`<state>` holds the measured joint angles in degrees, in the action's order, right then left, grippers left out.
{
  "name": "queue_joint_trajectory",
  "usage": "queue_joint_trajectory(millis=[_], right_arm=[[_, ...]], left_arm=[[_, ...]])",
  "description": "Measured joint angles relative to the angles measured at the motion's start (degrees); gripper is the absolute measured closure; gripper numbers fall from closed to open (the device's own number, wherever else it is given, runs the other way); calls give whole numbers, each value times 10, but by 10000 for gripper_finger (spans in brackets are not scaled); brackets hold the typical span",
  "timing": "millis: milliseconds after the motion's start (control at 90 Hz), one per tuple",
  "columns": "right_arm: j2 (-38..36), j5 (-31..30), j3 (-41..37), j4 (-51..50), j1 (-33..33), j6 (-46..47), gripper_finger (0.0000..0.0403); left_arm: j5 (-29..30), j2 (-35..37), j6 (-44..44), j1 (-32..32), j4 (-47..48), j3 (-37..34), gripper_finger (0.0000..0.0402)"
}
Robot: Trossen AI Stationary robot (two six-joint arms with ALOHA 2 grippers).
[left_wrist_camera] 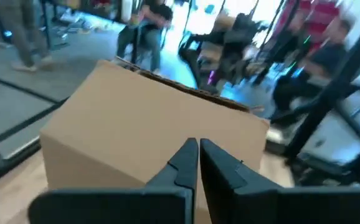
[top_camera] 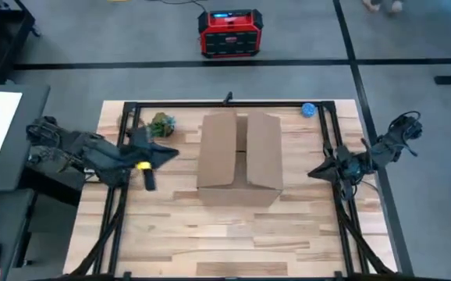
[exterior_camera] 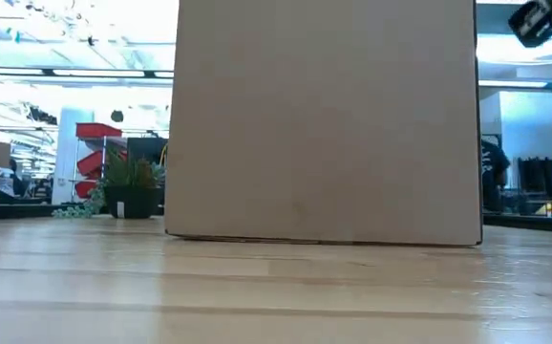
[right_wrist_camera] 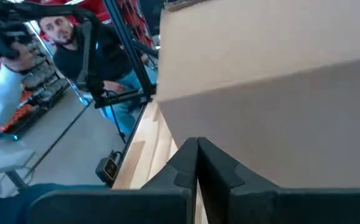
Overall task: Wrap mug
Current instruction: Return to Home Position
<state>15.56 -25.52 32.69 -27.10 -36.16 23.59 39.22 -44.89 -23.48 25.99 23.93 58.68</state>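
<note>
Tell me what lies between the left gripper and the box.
Nothing: the high view shows only bare table between the left gripper and the cardboard box; the small plant stands off that line.

L arm [top_camera: 77,152]: comes in from the left side, lying low and roughly horiz, forearm pointing inward toward the centre. L gripper [top_camera: 171,153] sits at its end, tip aimed right. In the left wrist view the L fingers [left_wrist_camera: 183,165] are pressed together with only a thin seam btw them, nothing held.

R arm [top_camera: 378,152]: comes in from the right side, angled slightly down-left in the high view, cable loop at its outer end. R gripper [top_camera: 313,172] tip aimed left, facing the L one, the two well apart. R fingers [right_wrist_camera: 214,165] are likewise together and empty.

Low view: only a dark arm part at the top right corner, can't tell which link.
</note>
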Motion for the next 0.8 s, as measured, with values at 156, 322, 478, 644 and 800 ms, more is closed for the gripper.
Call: queue_joint_trajectory(millis=[156, 322, 478, 644, 800], right_arm=[[-48, 0, -47, -1, 4, 0, 403], [-101, 0, -101, 10, 17, -1, 403], [-154, 19, -142, 22, 29, -13, 403], [-154, 56, -156, 52, 44, -34, 403], [-154, 82, -192, 132, 59, -69, 403]], left_arm=[[-5, 120, 5, -6, -96, -148, 402], [-76, 210, 6, -24, -140, -278, 402], [-91, 282, 21, -47, -249, -376, 402], [-230, 288, 62, -105, -380, -456, 402], [-262, 292, 69, -148, -326, -469, 402]])
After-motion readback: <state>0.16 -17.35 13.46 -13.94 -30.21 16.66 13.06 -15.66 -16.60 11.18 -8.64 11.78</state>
